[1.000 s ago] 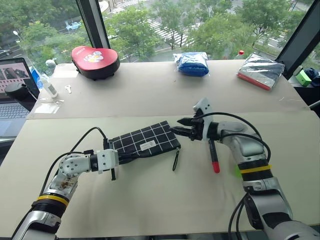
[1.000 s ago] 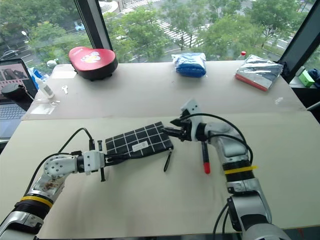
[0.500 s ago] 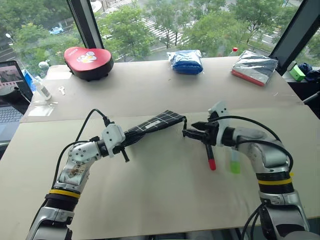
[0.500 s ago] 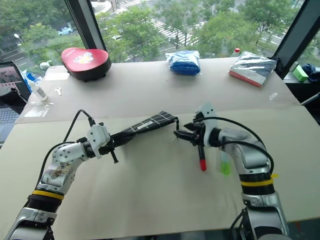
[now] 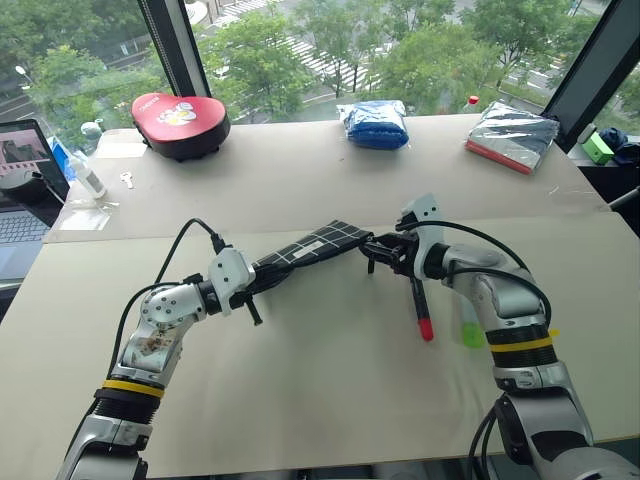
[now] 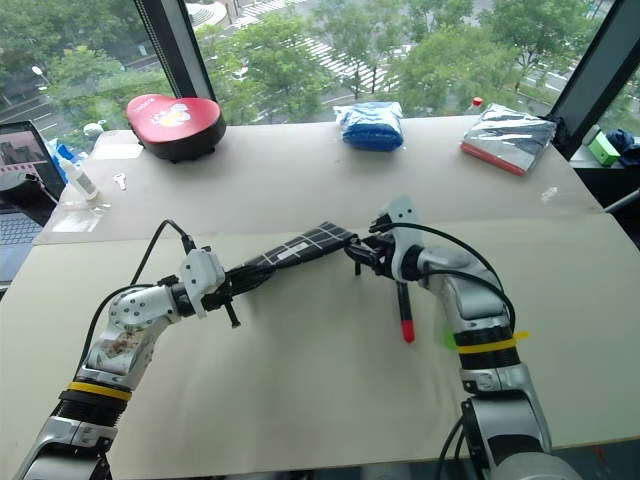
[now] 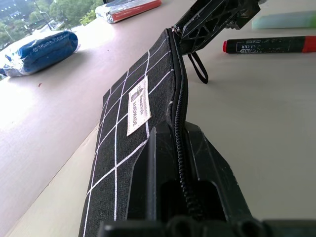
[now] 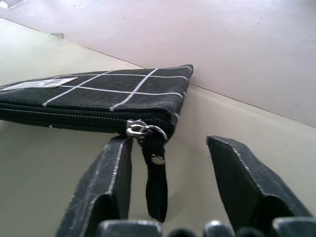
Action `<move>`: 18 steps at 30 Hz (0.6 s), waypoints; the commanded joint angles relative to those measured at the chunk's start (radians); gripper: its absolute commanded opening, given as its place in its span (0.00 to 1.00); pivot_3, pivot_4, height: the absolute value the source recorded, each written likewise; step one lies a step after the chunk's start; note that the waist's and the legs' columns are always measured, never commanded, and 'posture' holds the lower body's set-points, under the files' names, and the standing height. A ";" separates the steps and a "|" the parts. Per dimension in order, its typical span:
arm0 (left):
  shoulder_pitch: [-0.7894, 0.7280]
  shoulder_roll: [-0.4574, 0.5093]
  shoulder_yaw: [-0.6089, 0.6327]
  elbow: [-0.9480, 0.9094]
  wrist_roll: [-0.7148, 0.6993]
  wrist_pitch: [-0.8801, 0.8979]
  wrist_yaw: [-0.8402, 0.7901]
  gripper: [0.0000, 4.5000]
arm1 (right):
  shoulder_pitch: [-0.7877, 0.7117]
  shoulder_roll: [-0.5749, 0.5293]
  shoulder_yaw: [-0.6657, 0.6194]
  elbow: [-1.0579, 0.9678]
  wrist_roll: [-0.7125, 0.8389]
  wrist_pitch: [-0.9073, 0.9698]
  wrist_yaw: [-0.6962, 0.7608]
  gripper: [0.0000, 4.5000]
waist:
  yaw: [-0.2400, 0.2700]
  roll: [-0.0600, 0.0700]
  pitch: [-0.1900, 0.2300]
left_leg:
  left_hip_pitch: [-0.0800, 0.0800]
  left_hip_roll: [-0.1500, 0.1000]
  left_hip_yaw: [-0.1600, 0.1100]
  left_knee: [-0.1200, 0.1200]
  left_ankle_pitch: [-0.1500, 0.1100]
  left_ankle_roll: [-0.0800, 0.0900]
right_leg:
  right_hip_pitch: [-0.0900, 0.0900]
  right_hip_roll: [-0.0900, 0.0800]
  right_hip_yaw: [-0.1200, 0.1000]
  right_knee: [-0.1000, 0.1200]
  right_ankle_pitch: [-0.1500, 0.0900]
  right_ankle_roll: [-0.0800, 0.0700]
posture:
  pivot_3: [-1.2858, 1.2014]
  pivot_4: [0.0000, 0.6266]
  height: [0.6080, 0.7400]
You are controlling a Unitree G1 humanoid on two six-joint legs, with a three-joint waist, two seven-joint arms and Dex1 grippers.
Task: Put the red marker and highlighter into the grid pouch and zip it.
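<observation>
Over the preceding second the pouch had been raised from flat on the counter to standing on edge, zipper side up. The left gripper kept its fingers clamped on the pouch's near end. The right gripper had moved to the pouch's far end; its fingers had narrowed but were apart in the right wrist view, with the pull strap hanging between them, not yet pinched. The zipper appeared closed, so opening remained. The marker and highlighter lay on the counter beyond the pouch's far end.
</observation>
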 commanded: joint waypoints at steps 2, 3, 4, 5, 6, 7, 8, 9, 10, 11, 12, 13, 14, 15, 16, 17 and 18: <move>-0.006 -0.006 0.030 -0.033 0.013 -0.007 0.025 0.00 | -0.021 -0.011 0.020 -0.061 0.032 -0.022 0.077 0.13 | 0.000 0.000 0.000 | 0.000 0.000 0.000 0.000 0.000 0.000 | 0.000 0.000 0.000 0.000 0.000 0.000 | 0.52 0.24 1.00; -0.006 -0.008 0.032 -0.031 0.016 -0.008 0.030 0.00 | -0.020 -0.015 0.024 -0.068 0.033 -0.023 0.090 0.04 | 0.000 0.000 0.000 | 0.000 0.000 0.000 0.000 0.000 0.000 | 0.000 0.000 0.000 0.000 0.000 0.000 | 0.52 0.24 1.00; -0.008 -0.010 0.032 -0.028 0.019 -0.009 0.034 0.00 | -0.021 -0.016 0.026 -0.070 0.031 -0.024 0.099 0.01 | 0.000 0.000 0.000 | 0.000 0.000 0.000 0.000 0.000 0.000 | 0.000 0.000 0.000 0.000 0.000 0.000 | 0.52 0.24 1.00; -0.009 -0.012 0.033 -0.026 0.022 -0.009 0.038 0.00 | -0.020 -0.018 0.029 -0.073 0.033 -0.025 0.111 0.01 | 0.000 0.000 0.000 | 0.000 0.000 0.000 0.000 0.000 0.000 | 0.000 0.000 0.000 0.000 0.000 0.000 | 0.52 0.24 1.00; -0.010 -0.013 0.032 -0.025 0.024 -0.010 0.041 0.00 | -0.020 -0.019 0.030 -0.076 0.034 -0.025 0.121 0.01 | 0.001 0.000 0.000 | 0.000 0.000 0.000 0.000 0.000 0.000 | 0.000 0.000 0.000 0.000 0.000 0.000 | 0.52 0.24 1.00; -0.013 -0.016 0.031 -0.020 0.029 -0.012 0.047 0.00 | -0.022 -0.018 0.036 -0.079 0.035 -0.026 0.130 0.01 | 0.001 0.000 0.000 | 0.000 0.000 0.000 0.000 0.000 0.000 | 0.000 0.000 0.000 0.000 0.000 0.000 | 0.52 0.24 1.00; -0.015 -0.019 0.030 -0.017 0.032 -0.014 0.051 0.00 | -0.023 -0.017 0.039 -0.082 0.035 -0.026 0.136 0.01 | 0.001 0.000 0.000 | 0.000 0.000 0.000 0.000 0.000 0.000 | 0.000 0.000 0.000 0.000 0.000 0.000 | 0.52 0.24 1.00; -0.017 -0.020 0.030 -0.014 0.035 -0.015 0.054 0.00 | -0.025 -0.015 0.041 -0.083 0.033 -0.026 0.140 0.01 | 0.001 0.000 0.000 | 0.000 0.000 0.000 0.000 0.000 0.000 | 0.000 0.000 0.000 0.000 0.000 0.000 | 0.52 0.24 1.00; -0.023 -0.026 0.029 -0.005 0.043 -0.019 0.062 0.00 | -0.031 -0.012 0.063 -0.083 0.025 -0.027 0.153 0.01 | 0.001 0.000 0.000 | 0.000 0.000 0.000 0.000 0.000 0.000 | 0.000 0.000 0.000 0.000 0.000 0.000 | 0.52 0.24 1.00; -0.026 -0.030 0.027 0.000 0.049 -0.021 0.068 0.00 | -0.038 -0.009 0.086 -0.081 0.012 -0.027 0.155 0.01 | 0.001 0.000 0.000 | 0.000 0.000 0.000 0.000 0.000 0.000 | 0.000 0.000 0.000 0.000 0.000 0.000 | 0.52 0.24 1.00; -0.029 -0.034 0.026 0.004 0.054 -0.023 0.071 0.00 | -0.043 -0.006 0.105 -0.080 0.000 -0.031 0.157 0.01 | 0.000 0.000 0.000 | 0.000 0.000 0.000 0.000 0.000 0.000 | 0.000 0.000 0.000 0.000 0.000 0.000 | 0.52 0.24 1.00; -0.031 -0.038 0.025 0.007 0.058 -0.025 0.073 0.00 | -0.047 -0.004 0.126 -0.081 -0.015 -0.043 0.160 0.01 | -0.001 0.000 0.000 | 0.000 0.000 0.000 0.000 0.000 0.000 | 0.000 0.000 0.000 0.000 0.000 0.000 | 0.52 0.24 1.00; -0.032 -0.042 0.026 0.008 0.061 -0.025 0.074 0.00 | -0.052 0.000 0.141 -0.081 -0.023 -0.050 0.162 0.01 | -0.001 0.000 0.000 | 0.000 0.000 0.000 0.000 0.000 0.000 | 0.000 0.000 0.000 0.000 0.000 0.000 | 0.52 0.24 1.00; -0.033 -0.047 0.025 0.008 0.064 -0.024 0.075 0.00 | -0.060 0.010 0.154 -0.073 -0.031 -0.055 0.158 0.01 | -0.001 0.000 0.000 | 0.000 0.000 0.000 0.000 0.000 0.000 | 0.000 0.000 0.000 0.000 0.000 0.000 | 0.52 0.24 1.00; -0.034 -0.051 0.025 0.008 0.067 -0.024 0.075 0.00 | -0.070 0.020 0.165 -0.064 -0.036 -0.057 0.154 0.01 | -0.002 0.000 0.000 | 0.000 0.000 0.000 0.000 0.000 0.000 | 0.000 0.000 0.000 0.000 0.000 0.000 | 0.52 0.24 1.00; -0.035 -0.054 0.024 0.008 0.068 -0.024 0.075 0.00 | -0.078 0.029 0.176 -0.057 -0.043 -0.062 0.153 0.01 | -0.002 0.000 0.000 | 0.000 0.000 0.000 0.000 0.000 0.000 | 0.000 0.000 0.000 0.001 0.000 0.000 | 0.52 0.24 1.00; -0.035 -0.057 0.024 0.008 0.067 -0.023 0.074 0.00 | -0.086 0.036 0.186 -0.052 -0.051 -0.068 0.155 0.01 | -0.003 0.000 0.000 | 0.000 0.000 0.000 0.001 0.000 0.000 | 0.000 0.000 0.000 0.001 0.000 0.000 | 0.52 0.24 1.00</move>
